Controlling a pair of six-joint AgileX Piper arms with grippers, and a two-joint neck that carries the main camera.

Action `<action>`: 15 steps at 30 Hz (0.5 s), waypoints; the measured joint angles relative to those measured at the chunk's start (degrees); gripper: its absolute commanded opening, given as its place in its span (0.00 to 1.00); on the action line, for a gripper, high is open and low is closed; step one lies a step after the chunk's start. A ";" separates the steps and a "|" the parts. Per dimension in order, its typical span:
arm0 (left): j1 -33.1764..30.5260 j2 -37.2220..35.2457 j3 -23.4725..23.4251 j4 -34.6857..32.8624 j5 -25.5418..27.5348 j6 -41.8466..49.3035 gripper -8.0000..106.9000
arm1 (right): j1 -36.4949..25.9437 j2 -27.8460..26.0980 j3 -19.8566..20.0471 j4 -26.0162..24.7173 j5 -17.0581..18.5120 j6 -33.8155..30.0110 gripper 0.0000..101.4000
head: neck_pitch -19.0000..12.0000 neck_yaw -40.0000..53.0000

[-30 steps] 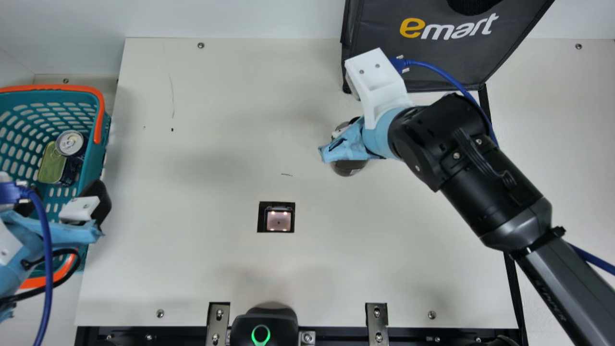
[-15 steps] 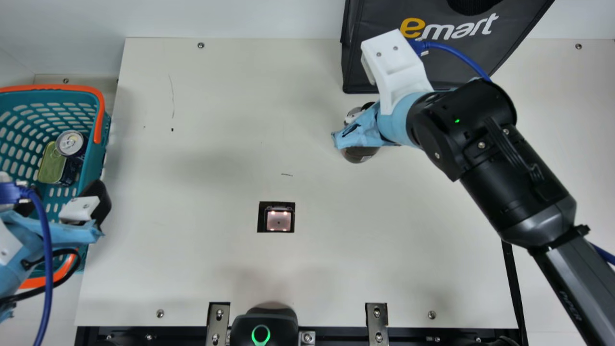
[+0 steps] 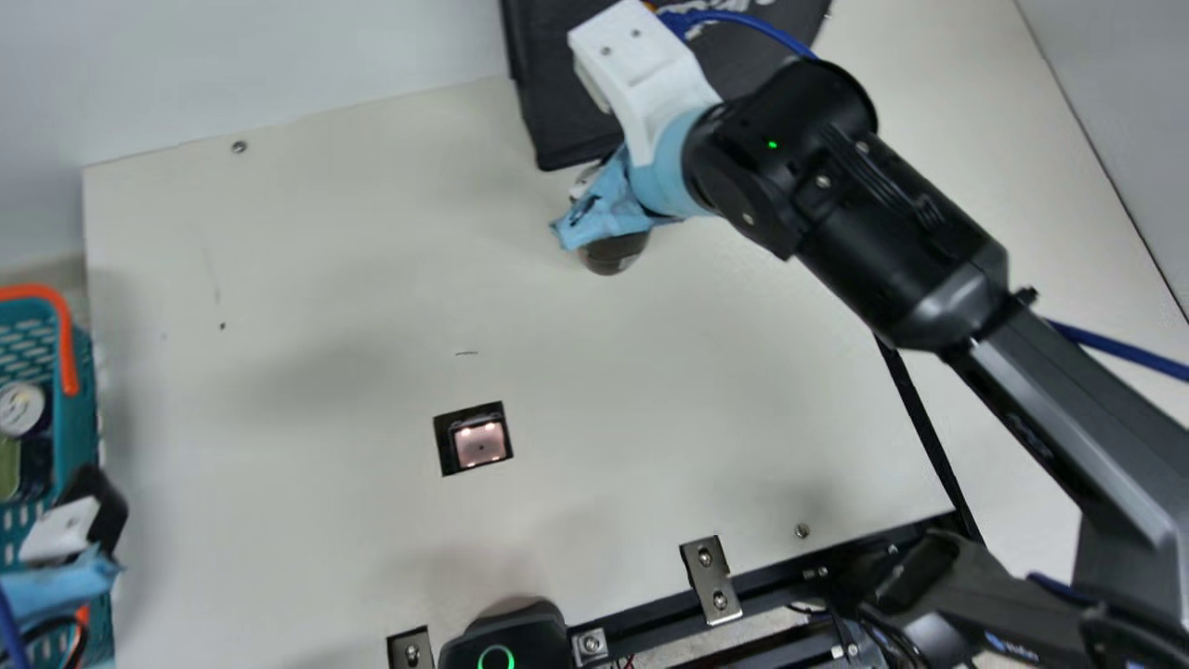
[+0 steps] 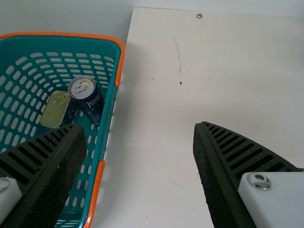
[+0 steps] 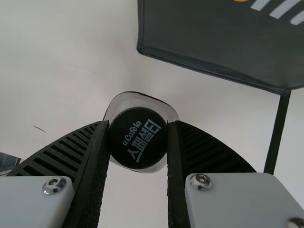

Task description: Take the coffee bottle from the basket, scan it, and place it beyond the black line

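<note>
The coffee bottle [image 3: 613, 255] sits clamped near its top in the right hand [image 5: 138, 122]; a weak squeeze could let it slip. The bag [image 5: 209, 38] stands just past that hand, so a low sweep toward the black line [image 5: 277, 133] might clip it. The left hand [image 4: 136, 126] gapes, empty.

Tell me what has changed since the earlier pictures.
The right gripper has lifted the coffee bottle a little and shifted it slightly. The neck camera has turned. The left gripper stays open by the basket; nothing was released.
</note>
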 measured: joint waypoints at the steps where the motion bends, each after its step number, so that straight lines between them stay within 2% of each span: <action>1: 0.00 0.00 0.00 0.00 0.00 0.00 0.85 | -0.32 -0.15 0.14 0.00 0.00 0.00 0.00 | -0.09 -0.44; 15: 0.00 0.00 0.00 0.00 0.00 0.00 0.85 | -6.26 -2.55 1.86 -0.05 0.23 -0.57 0.00 | 0.00 -0.44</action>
